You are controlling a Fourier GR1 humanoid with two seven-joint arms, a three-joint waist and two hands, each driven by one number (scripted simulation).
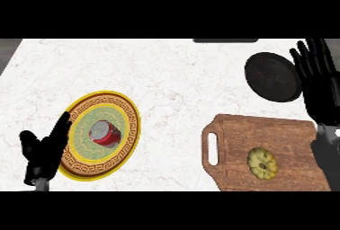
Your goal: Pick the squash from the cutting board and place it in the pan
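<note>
Here the pale marbled surface (pixel 166 81) carries a wooden cutting board (pixel 292 134) at the lower right and an ornate yellow-rimmed plate (pixel 123 112) at the left. A black pan (pixel 272 76) sits beyond the board, apart from it. The right hand (pixel 319 85) stands just beside the pan's right edge, fingers straight and spread, holding nothing. The left hand (pixel 43 155) shows at the plate's left rim, fingers open and empty. The yellow squash (pixel 262 164) lies on the board, and a red can (pixel 104 133) lies on the plate.
</note>
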